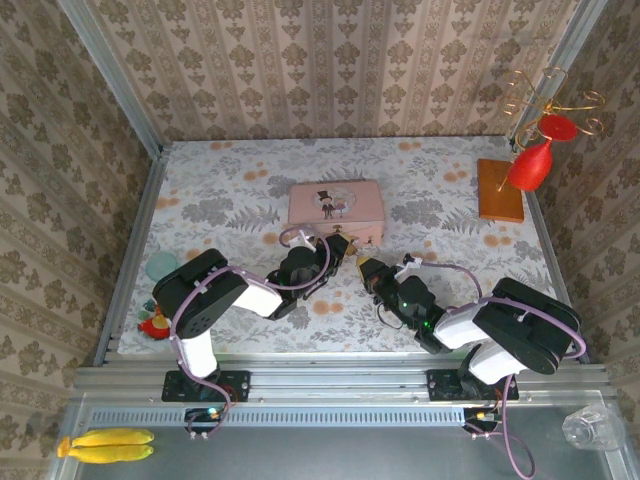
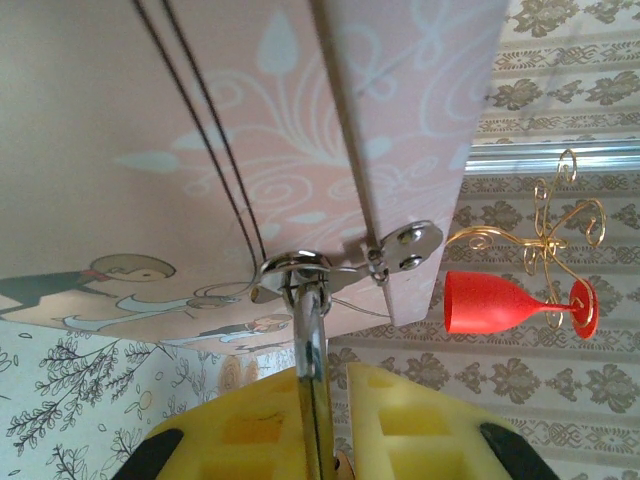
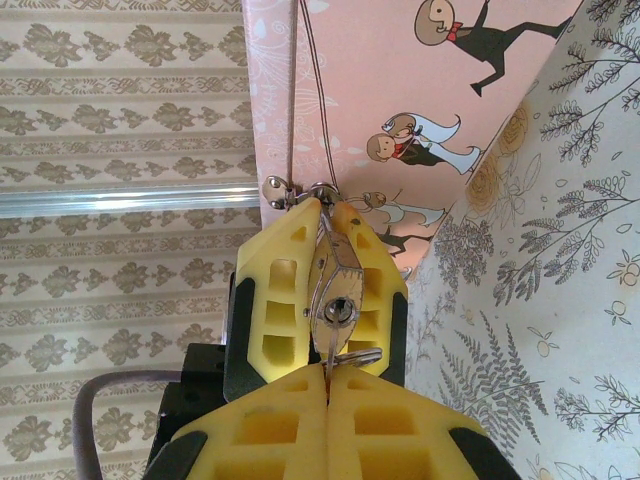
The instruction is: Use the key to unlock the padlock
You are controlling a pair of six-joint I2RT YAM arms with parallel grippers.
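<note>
Nearest to you, two yellow bananas (image 1: 105, 445) lie by the base of your left arm (image 1: 215, 290). A little farther on, both arms lie low over the table (image 1: 230, 190). Your left arm sticks its elbow out to the left and reaches to the right. Your right arm (image 1: 510, 325) sticks its elbow out to the right and reaches to the left. The two claws meet tip to tip just in front of the tin (image 1: 336, 203).

Your right claw (image 3: 328, 400) is pressed together on the key (image 3: 330, 350). The key sticks into the keyhole of the padlock (image 3: 337, 285). Your left claw (image 2: 325, 380) pinches the padlock from the other side. The padlock is hooked on the tin's silver latch (image 2: 400, 245), so the tin is close behind it. Two thin wires (image 2: 205, 110) run across the tin from the latch.

Far off to the right, a red glass (image 1: 530, 165) hangs on a gold stand (image 1: 555, 100) that rises from a wood block (image 1: 500, 190).
</note>
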